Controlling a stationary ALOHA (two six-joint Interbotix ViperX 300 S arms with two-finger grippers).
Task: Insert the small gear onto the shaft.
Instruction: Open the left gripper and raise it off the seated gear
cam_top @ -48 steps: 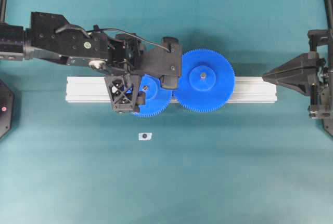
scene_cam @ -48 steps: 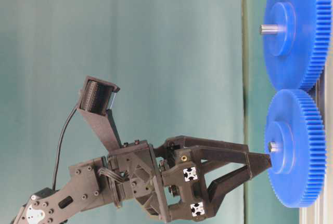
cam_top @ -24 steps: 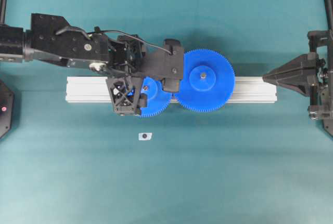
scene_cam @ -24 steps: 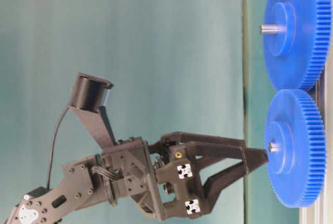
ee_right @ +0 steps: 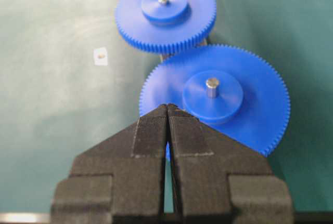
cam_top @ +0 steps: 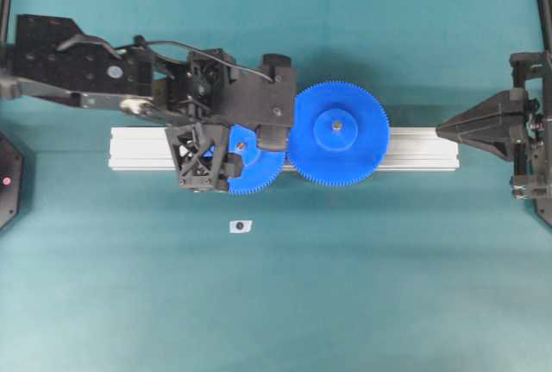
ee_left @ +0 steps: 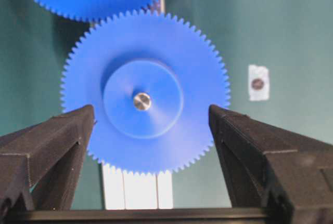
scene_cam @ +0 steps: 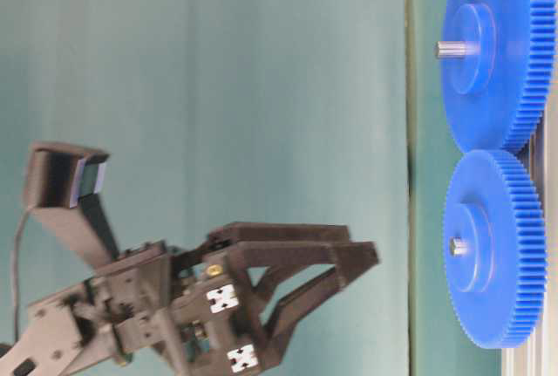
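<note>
the small gear is sitting at the centre of the left wrist view, seated on the shaft, whose silver tip is showing through the hub — its teeth are meeting the larger gear along the rail. the left gripper is hanging released and empty, jaws spread wide, apart from the gear in the table-level view. the right gripper is sitting clenched on nothing at the right edge. the insertion is looking done — what remains is likely just clearing the arm away without nudging the gear.
</note>
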